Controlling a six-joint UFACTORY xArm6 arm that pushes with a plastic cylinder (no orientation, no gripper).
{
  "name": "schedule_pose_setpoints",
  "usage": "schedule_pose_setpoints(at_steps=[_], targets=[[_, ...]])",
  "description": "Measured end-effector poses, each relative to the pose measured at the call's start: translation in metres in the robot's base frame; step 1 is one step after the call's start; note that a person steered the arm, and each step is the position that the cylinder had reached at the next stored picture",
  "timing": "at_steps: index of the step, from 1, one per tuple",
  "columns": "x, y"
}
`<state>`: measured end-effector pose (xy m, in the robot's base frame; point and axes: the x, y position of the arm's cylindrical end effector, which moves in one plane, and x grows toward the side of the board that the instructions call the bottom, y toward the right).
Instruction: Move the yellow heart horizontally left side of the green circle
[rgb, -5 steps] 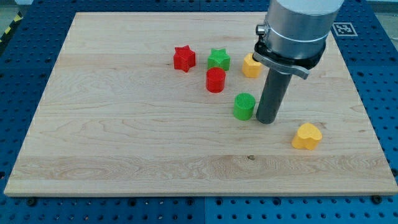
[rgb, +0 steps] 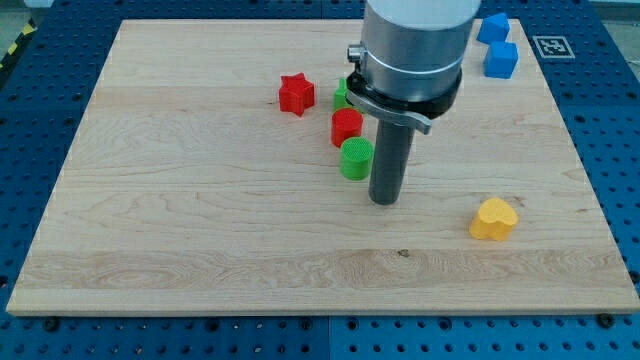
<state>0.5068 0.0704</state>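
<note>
The yellow heart (rgb: 494, 219) lies on the wooden board (rgb: 200, 220) at the view's lower right. The green circle (rgb: 356, 158) stands near the board's middle, just below the red cylinder (rgb: 346, 127). My tip (rgb: 384, 201) rests on the board right next to the green circle, at its lower right, and well to the left of the yellow heart. The arm's grey body hides part of the board above the rod.
A red star (rgb: 295, 93) lies at the upper middle. A green star (rgb: 342, 95) is partly hidden behind the arm. Two blue blocks (rgb: 499, 58) sit on the board at the top right. The blue perforated table surrounds the board.
My tip has moved left and slightly down. The green circle has shifted left and up, close to the red cylinder. The arm now hides the other yellow block; two blue blocks are uncovered.
</note>
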Motion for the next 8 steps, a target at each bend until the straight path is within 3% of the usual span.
schedule_pose_setpoints(at_steps=[1,3,4,5,8], targets=[[-0.004,0.024],[-0.01,0.133],[0.013,0.16],[0.033,0.147],[0.037,0.112]])
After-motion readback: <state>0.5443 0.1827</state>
